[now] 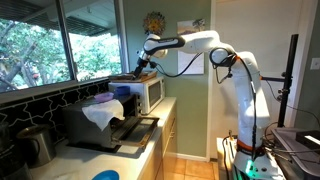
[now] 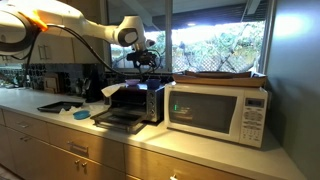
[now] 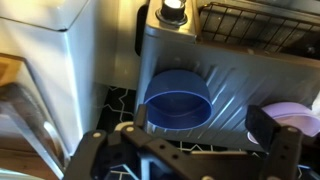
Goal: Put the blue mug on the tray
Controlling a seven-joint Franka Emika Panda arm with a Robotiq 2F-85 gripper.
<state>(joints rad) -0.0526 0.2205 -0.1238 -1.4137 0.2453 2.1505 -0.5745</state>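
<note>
In the wrist view the blue mug (image 3: pixel 178 100) shows its open mouth to the camera. It rests against a ribbed silver appliance (image 3: pixel 240 70), next to the white microwave (image 3: pixel 50 60). My gripper (image 3: pixel 205 130) is open, its fingers spread just short of the mug, not touching it. In both exterior views the gripper (image 1: pixel 146 68) (image 2: pixel 146 62) hangs over the appliances by the window. The brownish tray (image 2: pixel 215 74) lies on top of the microwave (image 2: pixel 215 108). I can make out the mug in the exterior views.
A white cloth (image 1: pixel 100 110) (image 3: pixel 296 120) lies on the silver appliance. A black tray (image 1: pixel 120 135) (image 2: pixel 118 121) sits to the left of it. A flat bright-blue dish (image 1: pixel 105 175) (image 2: pixel 82 115) is on the counter. Dark tiled wall and windows stand behind.
</note>
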